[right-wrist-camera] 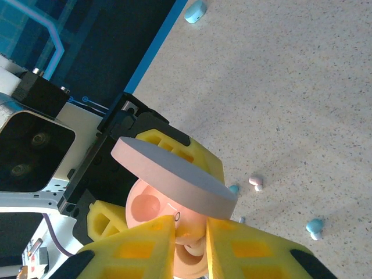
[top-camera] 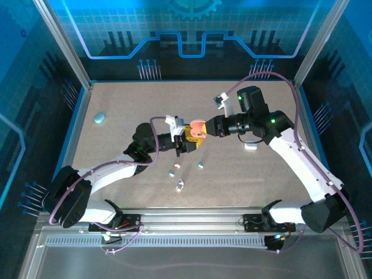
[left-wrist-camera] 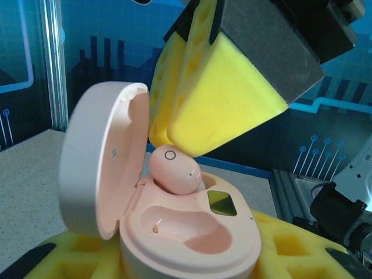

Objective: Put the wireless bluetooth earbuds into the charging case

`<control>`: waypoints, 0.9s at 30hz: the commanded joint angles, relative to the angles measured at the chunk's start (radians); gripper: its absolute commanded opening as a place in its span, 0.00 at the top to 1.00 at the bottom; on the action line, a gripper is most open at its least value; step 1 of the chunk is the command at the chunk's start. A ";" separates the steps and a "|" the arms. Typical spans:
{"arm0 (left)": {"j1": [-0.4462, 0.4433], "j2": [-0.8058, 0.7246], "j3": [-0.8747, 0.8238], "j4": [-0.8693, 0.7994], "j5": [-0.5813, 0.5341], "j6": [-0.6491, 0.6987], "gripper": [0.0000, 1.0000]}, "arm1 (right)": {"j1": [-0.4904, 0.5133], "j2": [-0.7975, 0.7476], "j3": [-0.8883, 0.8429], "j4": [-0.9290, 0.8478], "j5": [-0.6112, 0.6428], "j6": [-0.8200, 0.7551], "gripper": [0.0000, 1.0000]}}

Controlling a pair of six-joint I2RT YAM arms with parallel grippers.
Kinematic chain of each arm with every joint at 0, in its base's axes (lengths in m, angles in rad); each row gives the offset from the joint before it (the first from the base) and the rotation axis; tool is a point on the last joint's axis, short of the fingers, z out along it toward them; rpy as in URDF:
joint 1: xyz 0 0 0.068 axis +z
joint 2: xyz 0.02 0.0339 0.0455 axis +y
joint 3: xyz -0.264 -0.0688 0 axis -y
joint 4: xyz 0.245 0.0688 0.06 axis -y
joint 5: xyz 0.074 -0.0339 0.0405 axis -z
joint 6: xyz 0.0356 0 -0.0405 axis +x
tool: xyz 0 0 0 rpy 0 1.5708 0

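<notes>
Speckled beige desk (top-camera: 244, 174) is seen inside blue walls; above its middle the open pink case (left-wrist-camera: 99, 168) is held by the left hand (top-camera: 189, 144), closed on its base. One pink earbud (left-wrist-camera: 174, 170) is pinched in the nearly shut right hand (right-wrist-camera: 190, 244) at one socket, seemingly not fully seated. The other socket (left-wrist-camera: 186, 224) is empty. A second pink earbud (right-wrist-camera: 254, 182) and a light blue earbud (right-wrist-camera: 314, 225) lie loose, so most is judged undone.

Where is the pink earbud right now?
In the left wrist view, the pink earbud sits partly in the rear socket of the open pink case, pinched by the right gripper.
</notes>
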 commanded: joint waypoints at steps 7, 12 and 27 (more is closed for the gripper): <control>-0.006 -0.016 0.026 0.040 0.021 0.028 0.64 | -0.036 -0.018 -0.016 0.037 -0.082 0.025 0.71; -0.008 -0.011 0.030 0.046 0.022 0.023 0.64 | 0.005 -0.001 0.013 0.010 -0.017 0.022 0.71; -0.008 -0.048 -0.017 0.050 -0.074 0.070 0.64 | -0.065 -0.144 -0.066 0.080 -0.016 0.038 0.59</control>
